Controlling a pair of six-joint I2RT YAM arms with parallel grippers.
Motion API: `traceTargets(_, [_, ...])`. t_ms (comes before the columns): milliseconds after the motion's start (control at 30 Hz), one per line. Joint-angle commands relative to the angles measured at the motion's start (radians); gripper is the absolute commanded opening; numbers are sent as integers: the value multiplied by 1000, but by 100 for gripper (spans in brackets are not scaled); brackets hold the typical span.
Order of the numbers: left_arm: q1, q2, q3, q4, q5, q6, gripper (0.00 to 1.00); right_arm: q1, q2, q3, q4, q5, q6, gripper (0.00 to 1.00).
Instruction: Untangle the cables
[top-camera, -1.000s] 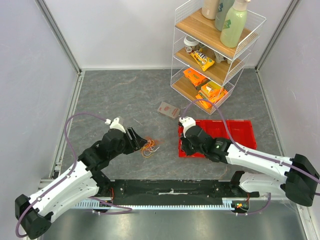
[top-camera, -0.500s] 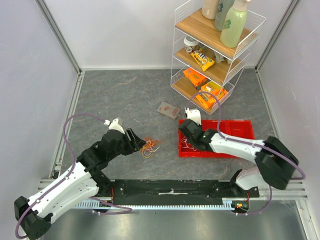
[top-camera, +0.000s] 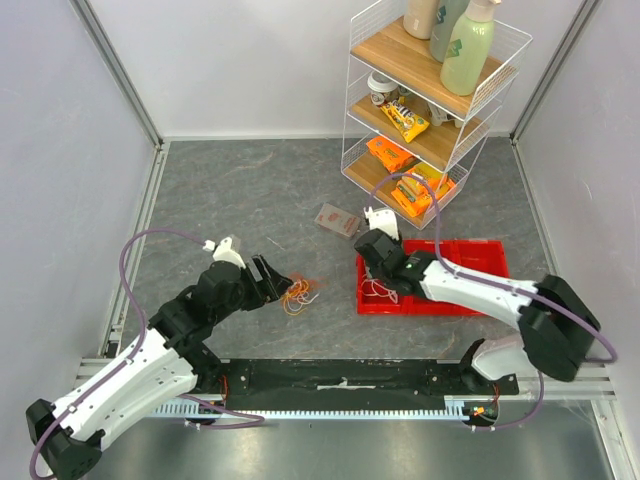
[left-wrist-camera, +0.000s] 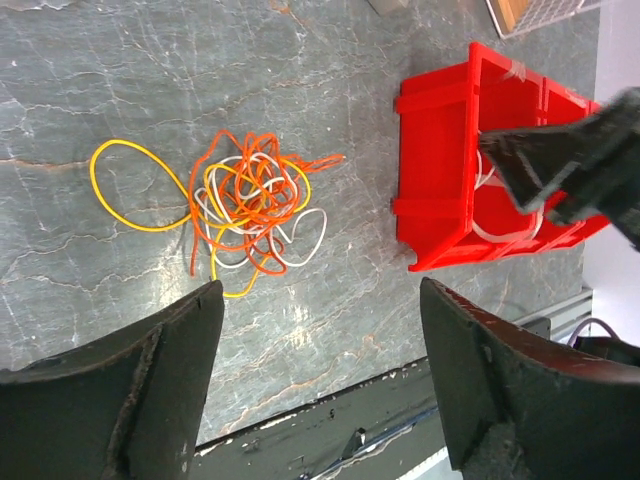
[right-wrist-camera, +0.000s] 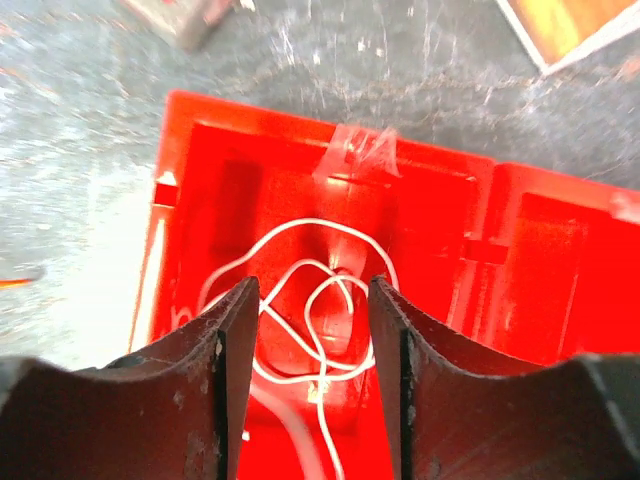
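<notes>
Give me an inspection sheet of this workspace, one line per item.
Surface: grey stone-patterned table, no spills seen.
Job's things: tangle of cables in orange, yellow and white, lying on the table. A separate white cable lies looped in the red bin, in the compartment nearest the tangle.
Clutter: small flat packet on the table behind the bin.
Grippers: left gripper open, holding nothing, beside the tangle. Right gripper open over the bin, above the white cable.
Cables: purple hoses loop from each arm, apart from the tangle.
Surroundings: wire rack with bottles and snack packs at the far right; plain walls.
</notes>
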Motion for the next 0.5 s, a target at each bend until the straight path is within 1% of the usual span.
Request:
traceTargets(0, [0, 5, 8, 0, -66, 18, 86, -3, -156, 55, -89, -46, -34, 57])
traceTargets(100, [3, 4, -9, -3, -90, -5, 86, 2, -242, 66, -120, -85, -32, 65])
traceTargets(167, [3, 7, -20, -3, -95, -22, 84, 8, -281, 77, -129, -119, -32, 70])
traceTargets(233, [3, 13, -34, -3, -97, -36, 81, 16, -298, 89, -124, -167, -34, 73])
traceTargets(300, [1, 22, -46, 3, -98, -37, 74, 40, -298, 90, -80, -236, -39, 73])
traceTargets(367, [4, 31, -58, 9, -106, -43, 71, 91, -284, 81, 1, -325, -42, 71])
traceTargets(467, [3, 51, -81, 29, -117, -57, 64, 218, -217, 70, 150, -382, -39, 67])
